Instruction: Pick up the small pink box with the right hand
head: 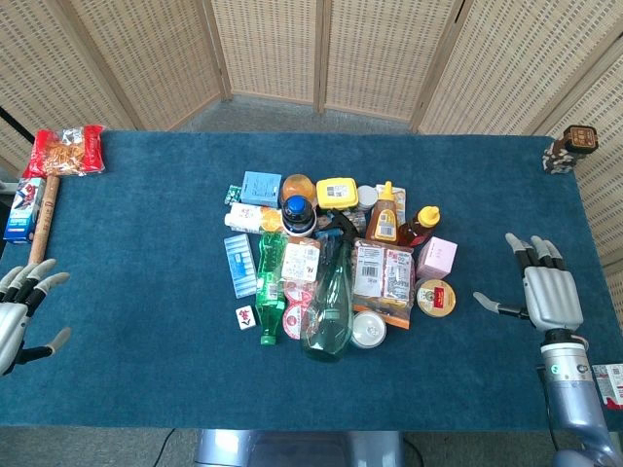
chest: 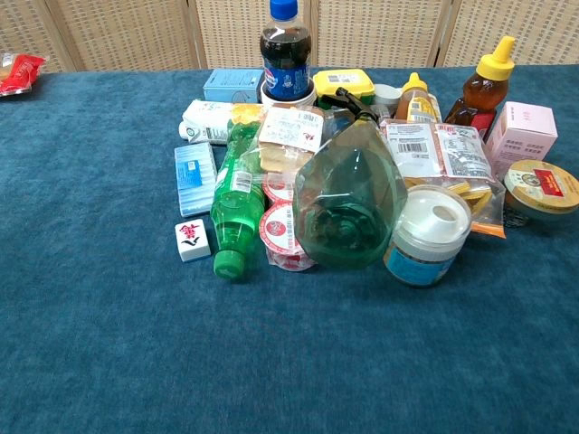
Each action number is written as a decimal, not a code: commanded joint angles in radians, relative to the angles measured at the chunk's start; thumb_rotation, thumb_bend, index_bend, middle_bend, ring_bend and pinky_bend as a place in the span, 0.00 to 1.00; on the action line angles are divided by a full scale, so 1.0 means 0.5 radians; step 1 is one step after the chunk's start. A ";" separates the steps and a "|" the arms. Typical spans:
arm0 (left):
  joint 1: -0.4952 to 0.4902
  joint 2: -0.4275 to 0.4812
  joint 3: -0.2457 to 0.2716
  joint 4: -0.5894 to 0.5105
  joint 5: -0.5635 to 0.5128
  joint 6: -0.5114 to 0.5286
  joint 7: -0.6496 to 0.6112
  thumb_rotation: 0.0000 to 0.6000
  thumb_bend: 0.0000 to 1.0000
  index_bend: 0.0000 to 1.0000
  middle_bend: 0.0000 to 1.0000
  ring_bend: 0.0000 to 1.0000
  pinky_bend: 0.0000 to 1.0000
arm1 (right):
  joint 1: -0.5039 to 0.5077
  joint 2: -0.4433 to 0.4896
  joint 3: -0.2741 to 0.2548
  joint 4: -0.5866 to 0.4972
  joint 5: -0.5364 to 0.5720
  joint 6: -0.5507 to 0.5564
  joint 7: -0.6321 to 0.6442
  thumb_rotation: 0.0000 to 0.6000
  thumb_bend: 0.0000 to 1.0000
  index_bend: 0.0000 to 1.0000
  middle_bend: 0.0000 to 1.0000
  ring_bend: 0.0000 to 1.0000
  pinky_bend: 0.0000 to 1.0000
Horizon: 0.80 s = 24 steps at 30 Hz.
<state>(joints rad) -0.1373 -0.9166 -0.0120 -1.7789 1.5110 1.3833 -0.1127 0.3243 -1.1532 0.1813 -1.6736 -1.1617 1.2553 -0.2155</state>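
Note:
The small pink box (head: pixel 437 257) (chest: pixel 520 136) stands at the right edge of the pile of goods, beside a honey bottle (head: pixel 419 226) (chest: pixel 481 88) and just behind a round yellow-lidded tin (head: pixel 435 297) (chest: pixel 541 189). My right hand (head: pixel 544 289) rests open on the blue cloth, palm down and fingers spread, well to the right of the box and apart from it. My left hand (head: pixel 19 311) lies open at the table's left edge, holding nothing. Neither hand shows in the chest view.
The pile holds a green spray bottle (head: pixel 329 311), a green soda bottle (head: pixel 271 289), a cola bottle (head: pixel 299 215), packaged snacks (head: pixel 383 274), a white-lidded jar (head: pixel 368 329) and a mahjong tile (head: pixel 245 316). A red snack bag (head: pixel 65 151) lies far left, a brown figurine (head: pixel 570 149) far right.

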 commanded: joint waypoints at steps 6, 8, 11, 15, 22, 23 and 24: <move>-0.002 -0.008 0.014 0.014 0.000 -0.020 0.006 1.00 0.34 0.18 0.03 0.00 0.00 | -0.006 -0.009 -0.012 0.012 -0.001 -0.011 0.007 0.47 0.04 0.00 0.18 0.00 0.02; 0.001 -0.008 0.014 0.017 0.006 -0.012 -0.003 1.00 0.35 0.18 0.03 0.00 0.00 | -0.011 -0.011 -0.015 0.016 -0.003 -0.012 0.028 0.48 0.04 0.00 0.18 0.00 0.02; -0.001 -0.002 0.023 0.017 0.018 -0.019 -0.006 1.00 0.34 0.18 0.03 0.00 0.00 | -0.016 -0.008 -0.011 0.022 -0.004 -0.020 0.070 0.48 0.05 0.00 0.18 0.00 0.02; -0.001 -0.007 0.042 0.022 0.019 -0.046 -0.001 1.00 0.35 0.19 0.03 0.00 0.00 | -0.005 -0.002 0.005 0.022 -0.012 -0.039 0.110 0.48 0.05 0.00 0.18 0.00 0.02; 0.026 -0.030 0.080 0.057 0.006 -0.058 0.025 1.00 0.35 0.20 0.03 0.00 0.00 | 0.086 0.023 0.061 -0.008 -0.033 -0.154 0.187 0.48 0.04 0.00 0.13 0.00 0.02; 0.033 -0.034 0.081 0.062 0.004 -0.049 0.041 1.00 0.34 0.20 0.03 0.00 0.00 | 0.103 0.021 0.066 -0.006 -0.032 -0.175 0.188 0.48 0.04 0.00 0.13 0.00 0.02; 0.039 -0.038 0.082 0.065 0.001 -0.042 0.053 1.00 0.35 0.20 0.03 0.00 0.00 | 0.121 0.016 0.072 -0.005 -0.029 -0.198 0.190 0.48 0.05 0.00 0.12 0.00 0.02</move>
<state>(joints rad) -0.1209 -0.9332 0.0279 -1.7492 1.5129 1.3590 -0.0911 0.3731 -1.1440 0.2114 -1.6758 -1.1762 1.1693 -0.1238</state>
